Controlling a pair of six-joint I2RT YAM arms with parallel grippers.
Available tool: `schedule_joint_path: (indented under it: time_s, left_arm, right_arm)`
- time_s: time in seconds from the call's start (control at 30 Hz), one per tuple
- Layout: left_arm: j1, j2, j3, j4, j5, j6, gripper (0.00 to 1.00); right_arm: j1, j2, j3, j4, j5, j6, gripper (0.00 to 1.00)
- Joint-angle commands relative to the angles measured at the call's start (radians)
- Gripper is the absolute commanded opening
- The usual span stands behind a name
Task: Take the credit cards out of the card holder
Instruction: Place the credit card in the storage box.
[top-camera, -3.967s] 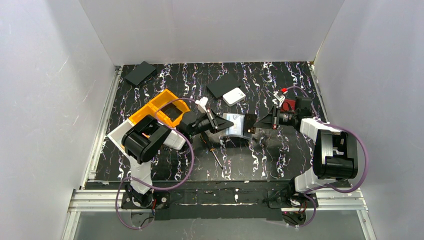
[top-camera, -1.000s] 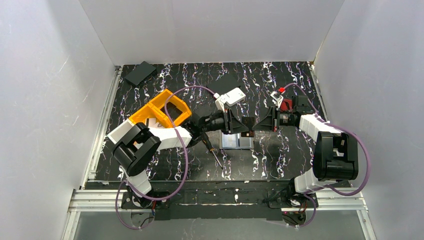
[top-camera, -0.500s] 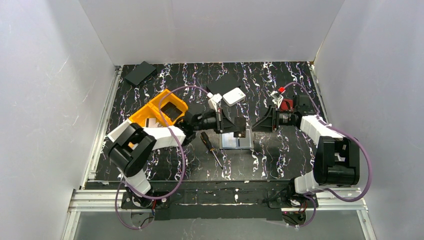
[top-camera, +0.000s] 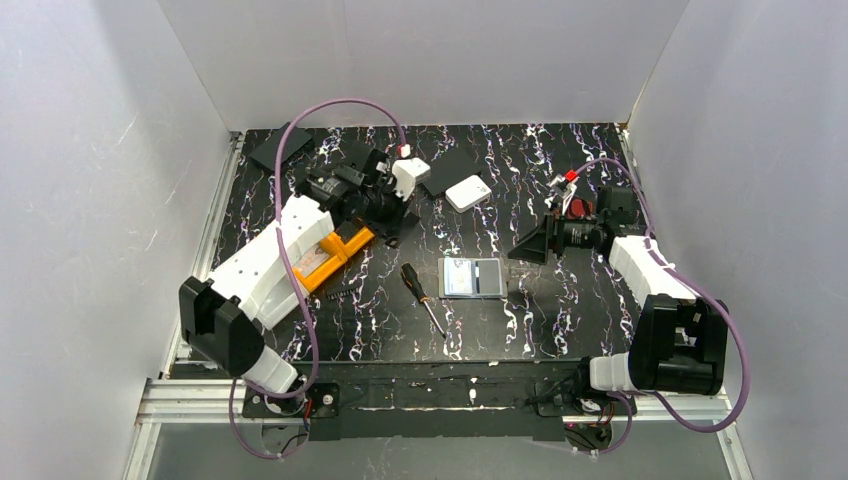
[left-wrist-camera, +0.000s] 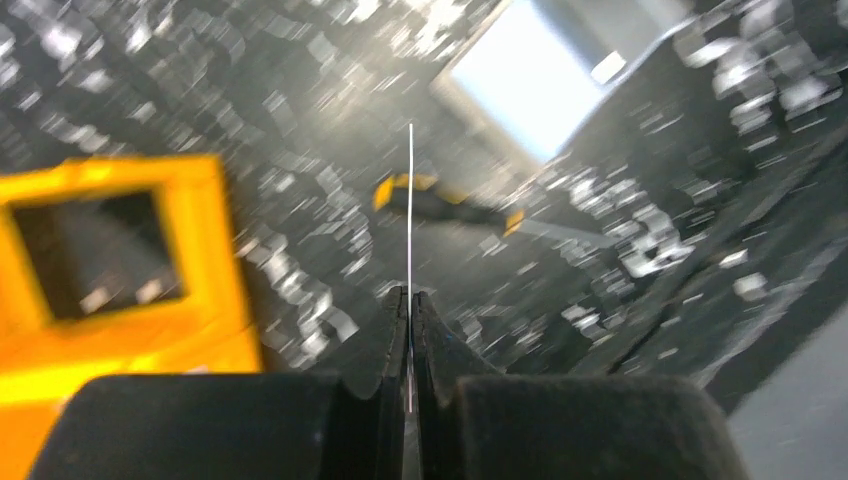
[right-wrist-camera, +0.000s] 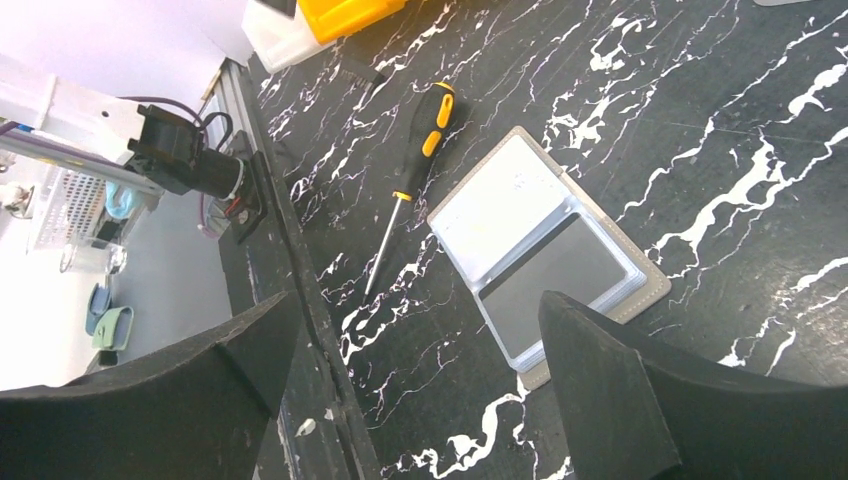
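My left hand (left-wrist-camera: 410, 300) is clenched on one credit card (left-wrist-camera: 410, 200), held edge-on, near the centre of the top view, a short way up and left of the card holder (top-camera: 473, 278). The holder lies open on the bench (top-camera: 560, 320) at centre frame, long axis left-right. My right hand (top-camera: 522, 248) is released, jaws wide, just upper right of the holder, so it is the nearer hand.

Count: one holder, one card out, and two inside by my reading, a pale card (right-wrist-camera: 505, 205) and a grey card (right-wrist-camera: 560, 272). One screwdriver (top-camera: 422, 296) lies just left of the holder.
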Motion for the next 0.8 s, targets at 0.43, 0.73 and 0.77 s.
schedule_joint_path:
  time_s: [0.43, 0.73, 0.77]
  left_arm:
    - [0.203, 0.273, 0.225, -0.343, -0.341, 0.492, 0.00]
    - [0.256, 0.334, 0.221, -0.252, -0.314, 0.528, 0.00]
    - [0.259, 0.335, 0.217, -0.241, -0.290, 0.530, 0.00]
  right_arm:
    - [-0.033, 0.026, 0.060, -0.066, -0.001, -0.078, 0.98]
    - [-0.035, 0.060, 0.061, -0.073, -0.012, -0.085, 0.98]
    - [-0.034, 0.063, 0.061, -0.073, -0.016, -0.085, 0.98]
